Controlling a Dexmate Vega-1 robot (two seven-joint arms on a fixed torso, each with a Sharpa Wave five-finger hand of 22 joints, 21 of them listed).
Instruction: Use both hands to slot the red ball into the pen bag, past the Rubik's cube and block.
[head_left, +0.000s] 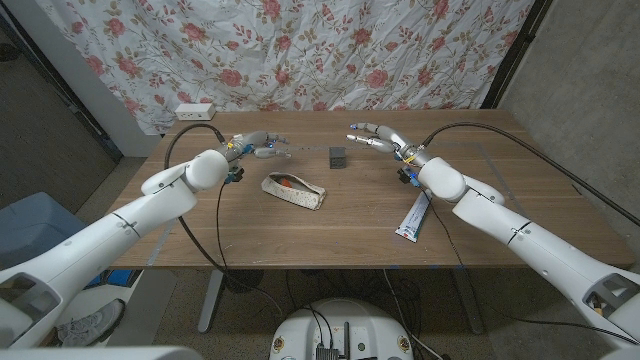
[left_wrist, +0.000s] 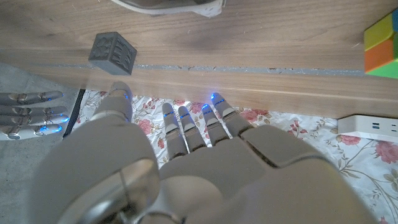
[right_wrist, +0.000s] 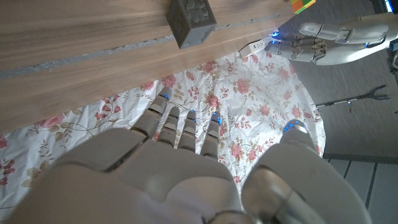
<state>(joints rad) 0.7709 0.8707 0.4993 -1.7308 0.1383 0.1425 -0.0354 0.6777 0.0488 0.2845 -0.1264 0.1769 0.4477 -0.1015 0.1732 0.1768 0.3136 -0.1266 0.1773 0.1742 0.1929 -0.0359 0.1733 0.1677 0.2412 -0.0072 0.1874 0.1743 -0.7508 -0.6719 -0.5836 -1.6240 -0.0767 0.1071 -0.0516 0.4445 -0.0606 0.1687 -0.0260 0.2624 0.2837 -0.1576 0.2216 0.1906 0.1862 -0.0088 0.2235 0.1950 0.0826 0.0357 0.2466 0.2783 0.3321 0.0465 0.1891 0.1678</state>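
Left hand: your left hand (head_left: 258, 146) is raised over the far left part of the brown wooden surface (head_left: 200, 235), fingers spread and holding nothing.
Right hand: your right hand (head_left: 376, 137) is held up over the far right part, fingers apart and also holding nothing.
Pen bag: the cream fabric pen bag (head_left: 294, 192) lies in the middle of the surface, unzipped, with something red-orange visible inside the opening.
Block: the small dark grey cube block (head_left: 338, 157) stands between your two hands, beyond the bag.
Rubik's cube: the multicoloured Rubik's cube (left_wrist: 380, 45) sits near the surface's far edge, beside your left hand.
Other: a white and blue flat packet (head_left: 413, 217) lies under your right forearm.
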